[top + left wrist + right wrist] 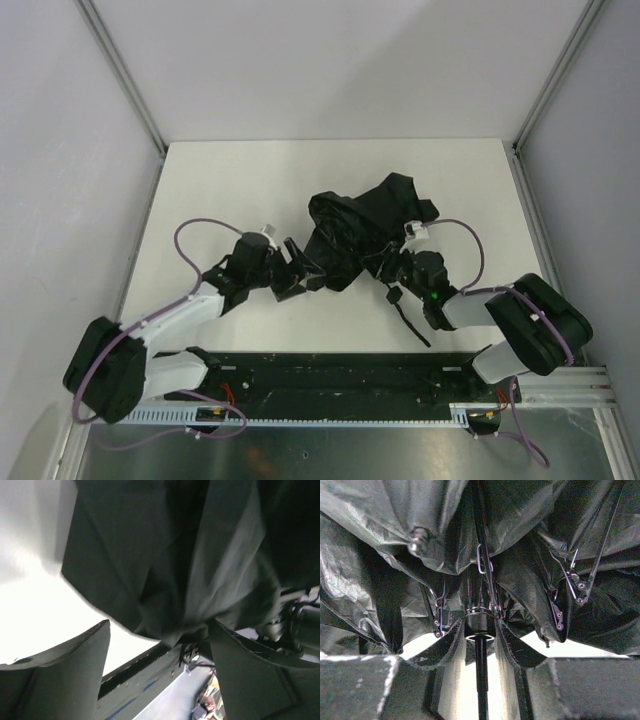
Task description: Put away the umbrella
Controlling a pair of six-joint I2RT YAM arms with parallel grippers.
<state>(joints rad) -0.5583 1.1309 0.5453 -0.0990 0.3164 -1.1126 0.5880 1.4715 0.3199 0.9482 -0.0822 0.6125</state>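
The umbrella [360,228] lies half-collapsed in the middle of the white table [230,180], a crumpled black mound of fabric. Its thin strap [408,318] trails toward the near edge. My right gripper [393,266] is at its near right side. In the right wrist view the gripper [480,627] is shut on the umbrella's round runner [480,621], with the shaft [481,680] running down between the fingers and ribs [580,587] hanging above. My left gripper [300,272] is at the umbrella's left edge. In the left wrist view it [160,625] is open, with a fold of fabric [165,570] reaching down between the fingertips.
A black rail [330,372] runs along the near edge between the arm bases. Grey walls with metal posts [120,75] close in the table on the left, back and right. The left wrist view shows the rail's edge [135,667] below the fabric.
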